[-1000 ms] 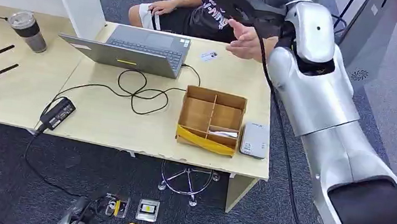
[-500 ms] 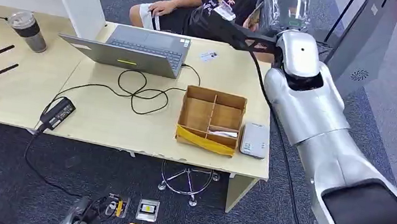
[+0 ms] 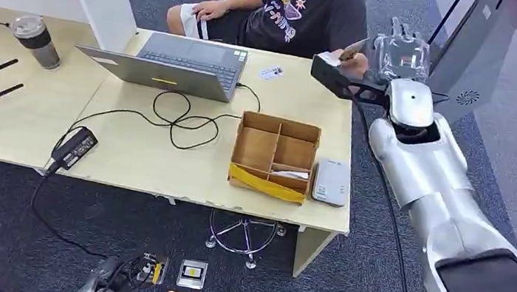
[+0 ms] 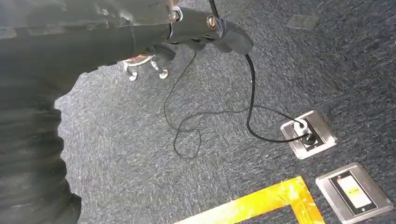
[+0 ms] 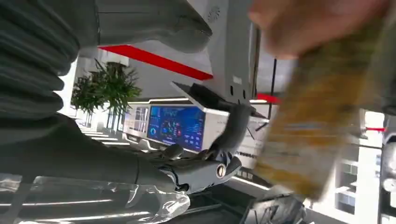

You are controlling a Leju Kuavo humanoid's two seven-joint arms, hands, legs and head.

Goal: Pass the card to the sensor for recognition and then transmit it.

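My right hand is raised past the far right corner of the table, at about one o'clock from the cardboard box. A person's hand holds the card a little way from it, blurred in my wrist view. My fingers have not closed on it. I'd judge it thin, light, stiff and slick, best pinched flat across both faces near one short edge. My left hand hangs toward the floor; I cannot make out its fingers.
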